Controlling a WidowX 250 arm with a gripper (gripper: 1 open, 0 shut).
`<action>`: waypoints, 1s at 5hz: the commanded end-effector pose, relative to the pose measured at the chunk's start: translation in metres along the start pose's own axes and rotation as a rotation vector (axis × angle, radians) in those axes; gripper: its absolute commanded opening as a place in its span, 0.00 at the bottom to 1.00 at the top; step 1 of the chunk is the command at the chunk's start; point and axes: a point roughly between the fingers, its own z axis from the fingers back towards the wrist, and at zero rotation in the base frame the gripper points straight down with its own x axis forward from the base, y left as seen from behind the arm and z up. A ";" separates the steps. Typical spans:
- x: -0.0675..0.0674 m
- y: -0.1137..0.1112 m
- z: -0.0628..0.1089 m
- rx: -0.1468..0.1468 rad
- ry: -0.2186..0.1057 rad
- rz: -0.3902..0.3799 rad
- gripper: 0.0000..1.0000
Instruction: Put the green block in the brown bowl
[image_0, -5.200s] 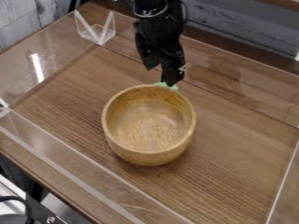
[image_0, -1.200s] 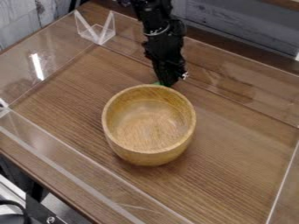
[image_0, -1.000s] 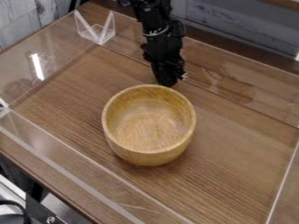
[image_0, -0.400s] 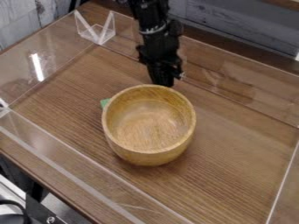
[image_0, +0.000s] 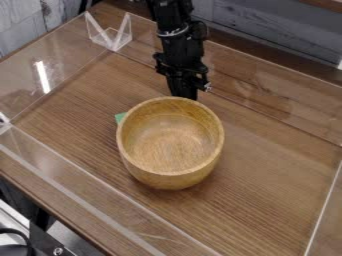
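Left of the brown bowl (image_0: 170, 142), green block (image_0: 120, 117), apart from shut gripper (image_0: 185, 95).

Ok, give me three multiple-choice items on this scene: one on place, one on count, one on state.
1. Relative to the brown bowl, the green block lies: A inside it; B outside, by its left wall; C on top of its rim.
2. Bowls on the table: A one; B two; C three.
3. The gripper is: A wide open; B shut; C gripping the bowl.

Answers: B, green shows only outside the left wall; A, a single wooden bowl stands there; B, its fingers meet, behind the far rim.
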 end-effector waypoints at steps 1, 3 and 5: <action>0.003 -0.004 0.032 0.028 -0.058 -0.002 0.00; -0.006 -0.012 0.037 0.000 -0.020 0.014 0.00; -0.009 -0.016 0.042 -0.010 -0.013 0.004 0.00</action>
